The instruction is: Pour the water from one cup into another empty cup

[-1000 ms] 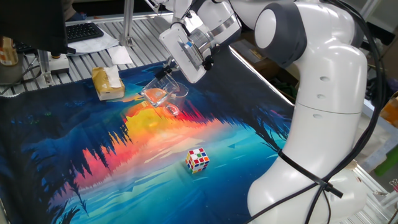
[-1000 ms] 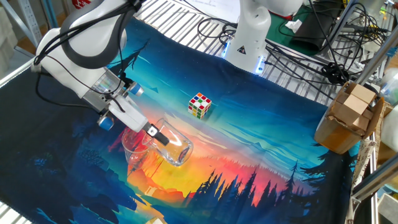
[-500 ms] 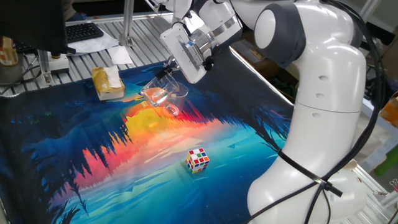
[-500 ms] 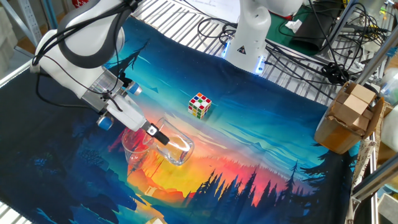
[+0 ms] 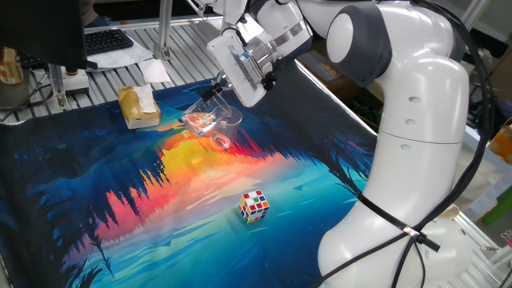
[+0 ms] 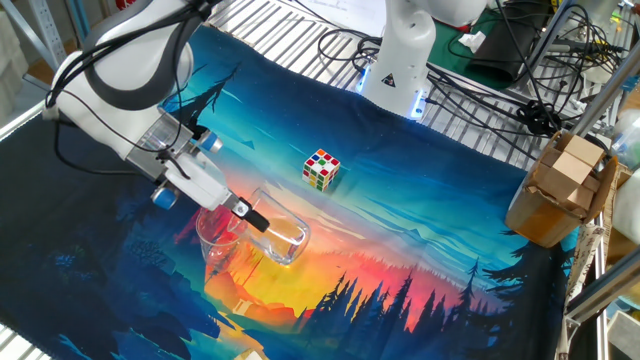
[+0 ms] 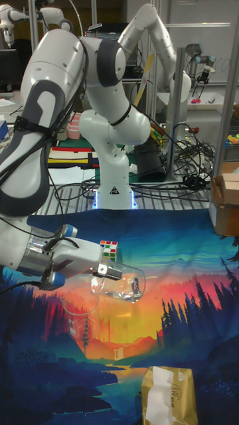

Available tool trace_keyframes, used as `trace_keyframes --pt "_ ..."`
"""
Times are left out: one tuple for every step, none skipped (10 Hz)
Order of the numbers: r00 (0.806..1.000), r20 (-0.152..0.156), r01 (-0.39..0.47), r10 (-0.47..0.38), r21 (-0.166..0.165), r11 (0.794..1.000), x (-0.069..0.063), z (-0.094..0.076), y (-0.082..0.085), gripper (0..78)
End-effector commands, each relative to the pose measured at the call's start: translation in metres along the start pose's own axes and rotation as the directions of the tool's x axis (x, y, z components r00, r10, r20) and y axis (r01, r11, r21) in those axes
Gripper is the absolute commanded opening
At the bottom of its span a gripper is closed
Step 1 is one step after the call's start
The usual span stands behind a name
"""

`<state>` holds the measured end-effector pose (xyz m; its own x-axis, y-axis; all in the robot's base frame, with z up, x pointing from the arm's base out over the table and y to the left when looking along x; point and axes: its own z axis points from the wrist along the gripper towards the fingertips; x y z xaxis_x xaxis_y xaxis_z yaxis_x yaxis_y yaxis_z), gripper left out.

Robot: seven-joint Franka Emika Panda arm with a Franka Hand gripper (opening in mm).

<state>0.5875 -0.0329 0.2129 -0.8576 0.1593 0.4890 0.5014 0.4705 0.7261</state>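
My gripper (image 6: 247, 214) is shut on a clear glass cup (image 6: 277, 233), held on its side a little above the mat. In the tall fixed view this held cup (image 7: 121, 285) lies nearly level, its mouth turned toward a second clear cup (image 7: 83, 324) that stands upright just below and to the left. A small amount of clear water (image 7: 114, 293) lies along the lower side of the held cup. The one fixed view shows my gripper (image 5: 217, 94) above the tipped cup (image 5: 207, 120). The upright cup (image 6: 217, 241) stands on the orange part of the mat.
A Rubik's cube (image 6: 321, 168) sits on the mat toward the robot base (image 6: 399, 62). A tissue box (image 5: 138, 107) lies at the mat's edge. A cardboard box (image 6: 558, 192) stands on the mat's corner, and cables (image 6: 520, 95) run across the slatted table.
My wrist has turned and shifted slightly, tipping the held cup a little further over the upright cup. Nothing else has moved.
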Motion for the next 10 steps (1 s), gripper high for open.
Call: trace_keyframes --pt "1.0 -0.011 -0.01 0.009 -0.021 1.0 -0.001 -0.0028 0.0012 1.2" --pt "1.0 -0.018 -0.017 0.016 -0.032 0.999 -0.0011 -0.0031 0.0011 1.2" --pt "1.0 -0.022 -0.02 0.019 -0.037 0.999 -0.0016 -0.0036 0.0008 1.2" --pt "0.999 -0.026 -0.023 0.022 -0.042 0.999 -0.0024 -0.0043 0.0003 1.2" --pt "0.999 -0.03 -0.025 0.024 -0.049 0.998 -0.0032 -0.005 -0.0003 1.2" --pt "0.999 -0.033 -0.027 0.025 -0.053 0.998 -0.0035 -0.0052 -0.0004 1.2" --pt "0.999 -0.036 -0.029 0.027 -0.059 0.998 -0.0045 -0.0061 -0.0011 1.2" --pt "0.999 -0.035 -0.029 0.027 -0.059 0.998 -0.0047 -0.0064 -0.0012 1.2" --pt "0.999 -0.036 -0.03 0.028 -0.059 0.998 -0.0049 -0.0065 -0.0013 1.2" --pt "0.999 -0.04 -0.032 0.03 -0.063 0.997 -0.0056 -0.0072 -0.0018 1.2"
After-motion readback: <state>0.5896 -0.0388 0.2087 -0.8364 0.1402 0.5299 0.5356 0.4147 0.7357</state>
